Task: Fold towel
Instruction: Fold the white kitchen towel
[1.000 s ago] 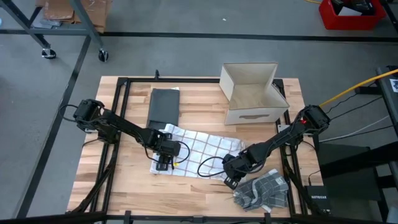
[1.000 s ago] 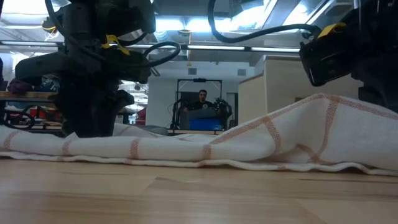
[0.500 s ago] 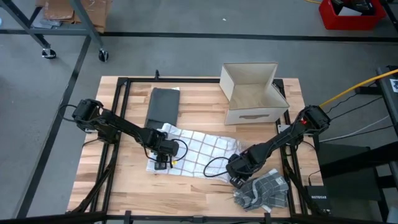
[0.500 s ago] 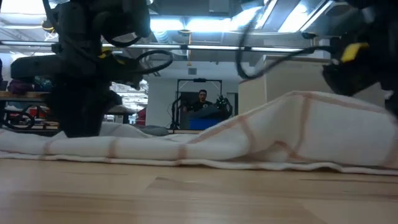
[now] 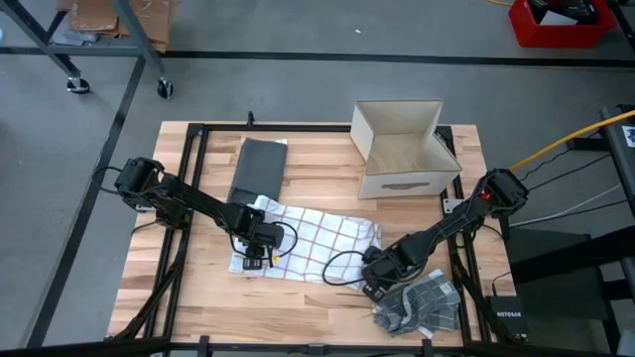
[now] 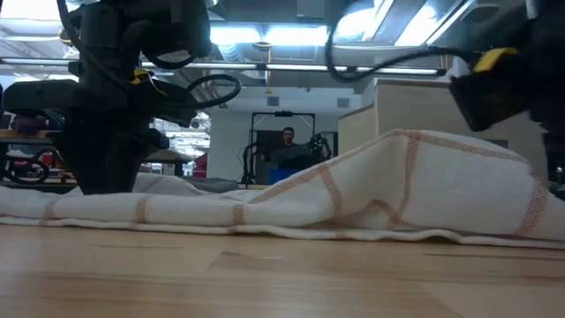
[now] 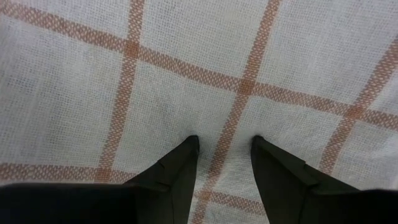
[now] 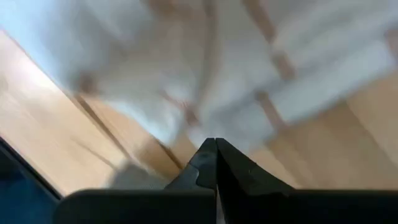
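**Checked towel half-spread, one gripper pressed on it, the other shut at its edge**

Biggest first: a butcher-block wooden table [image 5: 198,297] fills the middle of the high view, pale planks with a dark frame around them. At the upper right of it sits an open cardboard box [image 5: 402,149], stiff, matte, with a flap standing up. A dark flat rectangle [image 5: 260,167] lies at upper centre, and a grey crumpled cloth [image 5: 417,305] is bunched at the lower right.

The towel [image 5: 313,243] is laid across the centre of the table, white with a thin orange-brown grid. It's rumpled rather than flat; in the low view a raised hump is seen at the right side. The weave looks coarse and open in the left wrist view, so it can be expected to be light, limp and a bit grippy, no stiffness at all. It'll drape and sag wherever it's lifted. A corner or hem is probably the place to be pinched, since a mid-sheet grab would just bunch it.

The left gripper [image 7: 224,142] is set down on the towel's left end, fingers parted a fair way with the tips pressed into the cloth, nothing actually pinched between them. The right gripper [image 8: 215,144] is at the towel's lower right edge, fingers closed together; whether any cloth is caught can't be told from the blurred wrist view.
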